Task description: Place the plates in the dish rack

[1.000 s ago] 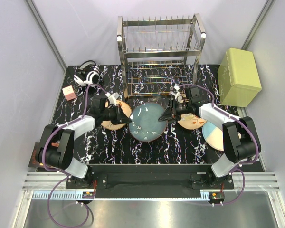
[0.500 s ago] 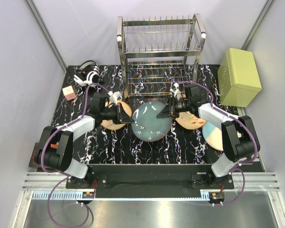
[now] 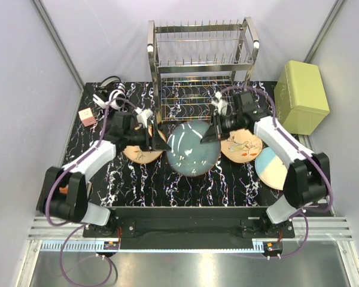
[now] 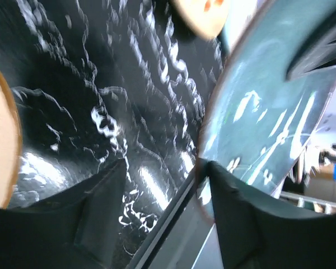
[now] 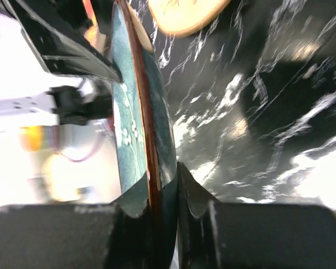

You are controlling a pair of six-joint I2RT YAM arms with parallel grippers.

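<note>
The teal plate (image 3: 193,149), tilted up over the table (image 3: 227,182) just near of the rack (image 3: 200,63), is pinched at its right rim by the closed right tool (image 3: 209,137), the left tool (image 3: 163,145) parted and empty beside its left rim; it should be carried far, clear of the 2 flanking orange plates (image 3: 137,154) (image 3: 242,149).

Pale lilac walls (image 3: 24,119) enclose a black white-veined marble tabletop (image 3: 227,185).
</note>
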